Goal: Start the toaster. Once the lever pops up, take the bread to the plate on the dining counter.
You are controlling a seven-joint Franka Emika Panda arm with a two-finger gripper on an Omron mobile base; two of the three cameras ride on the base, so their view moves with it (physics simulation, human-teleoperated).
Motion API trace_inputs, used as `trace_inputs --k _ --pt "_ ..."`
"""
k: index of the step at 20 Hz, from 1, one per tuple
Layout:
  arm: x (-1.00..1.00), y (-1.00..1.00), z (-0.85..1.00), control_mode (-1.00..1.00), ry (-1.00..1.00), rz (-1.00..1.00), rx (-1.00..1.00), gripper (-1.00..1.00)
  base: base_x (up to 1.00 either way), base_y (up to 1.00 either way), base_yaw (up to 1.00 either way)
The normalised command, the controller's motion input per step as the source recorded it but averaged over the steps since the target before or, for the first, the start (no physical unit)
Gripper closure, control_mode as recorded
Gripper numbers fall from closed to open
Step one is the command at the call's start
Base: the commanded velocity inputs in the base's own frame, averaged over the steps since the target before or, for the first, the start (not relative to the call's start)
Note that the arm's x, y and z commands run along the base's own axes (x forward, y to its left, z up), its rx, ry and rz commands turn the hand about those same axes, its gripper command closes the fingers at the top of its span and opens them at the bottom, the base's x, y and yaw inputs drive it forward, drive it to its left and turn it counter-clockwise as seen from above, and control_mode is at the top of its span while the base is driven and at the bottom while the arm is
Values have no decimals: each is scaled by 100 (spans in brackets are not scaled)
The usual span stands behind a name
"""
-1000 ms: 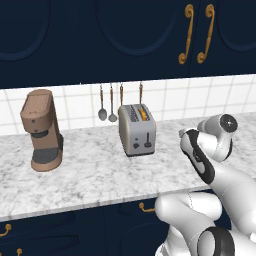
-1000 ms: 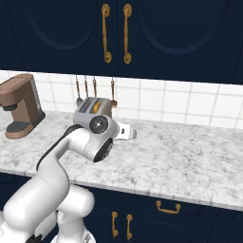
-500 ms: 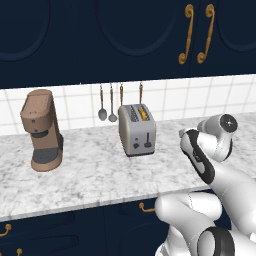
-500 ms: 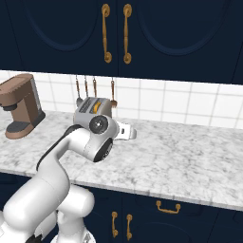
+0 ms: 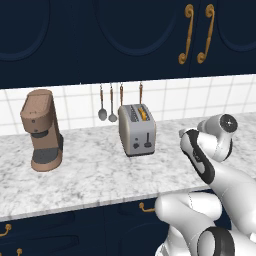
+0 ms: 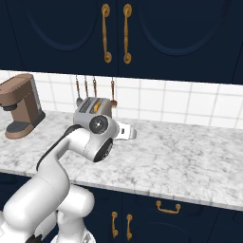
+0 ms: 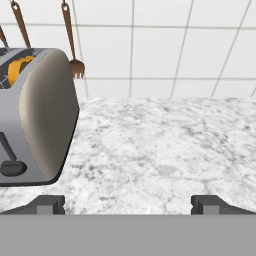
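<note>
The silver-grey toaster (image 5: 136, 131) stands on the marble worktop (image 5: 95, 175) against the tiled wall. The bread (image 5: 143, 113) sits in its right slot with an orange crust poking out. The black lever (image 7: 12, 167) sits low in its slot on the front face. My gripper (image 7: 131, 206) is open and empty. It hovers over the worktop to the toaster's right, level with its front, and points at the wall. In the left base view the gripper (image 5: 186, 136) is a short way right of the toaster. The plate and the dining counter are out of view.
A brown coffee machine (image 5: 42, 131) stands at the worktop's left. Spoons and a fork (image 5: 111, 105) hang on the tiles behind the toaster. Navy wall cupboards (image 5: 150, 40) hang above. Bare marble (image 6: 190, 152) stretches to the right of the arm.
</note>
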Motion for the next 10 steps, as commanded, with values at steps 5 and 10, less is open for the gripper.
trace_inputs --k 5,10 --pt "0 0 0 -100 0 0 0 -100 0 0 0" --pt "0 0 0 -100 0 0 0 -100 0 0 0"
